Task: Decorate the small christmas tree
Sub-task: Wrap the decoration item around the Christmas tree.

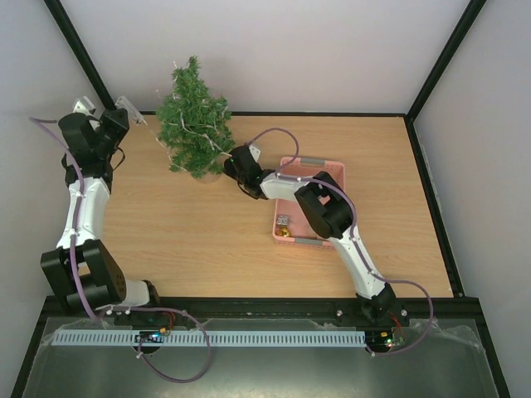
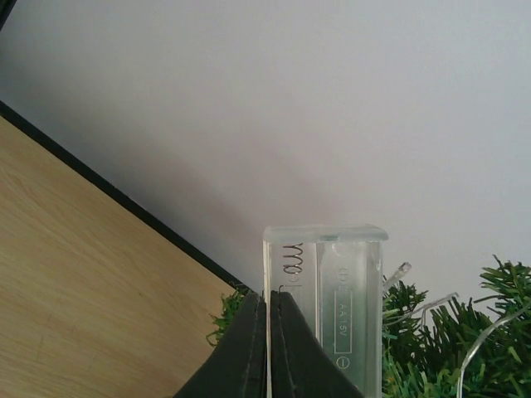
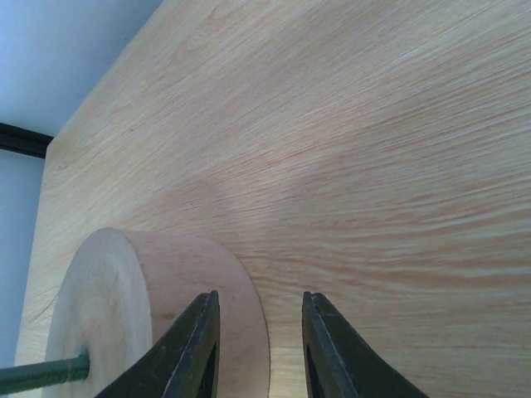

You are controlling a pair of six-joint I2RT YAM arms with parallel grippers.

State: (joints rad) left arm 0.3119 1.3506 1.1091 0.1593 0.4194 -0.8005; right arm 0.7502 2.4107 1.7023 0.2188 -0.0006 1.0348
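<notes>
**Right fingers beside the tree's base, left fingers on the battery box**

We saw one tabletop [image 1: 182, 240] with two arms reaching over it. The one small christmas tree [image 1: 197, 137] stood upright near the 12 o'clock edge, its long axis vertical, planted on a pale wooden disc [image 3: 124, 307].

The right gripper [image 1: 231, 168] was the nearer to that base. The disc lay just beside it at 9 o'clock in the top view. In the wrist view the disc's rim reached past one finger into the gap. Those fingers stood a little apart, holding nothing.

The left gripper [image 1: 124, 112] hovered near the upper branches, with the tree at its 3 o'clock. Its fingers were pressed tight together. We judged they pinched the edge of the one clear battery box [image 2: 332, 298], which rose from them clear of the tabletop.

One string of lights [image 1: 184, 126] lay across the branches. One pink basket [image 1: 336, 172] lay at 3 o'clock of the tree, partly under the right arm. In it we counted two small pieces, a silver ornament [image 1: 284, 220] and a gold ornament [image 1: 284, 233]. More might have been hidden.
</notes>
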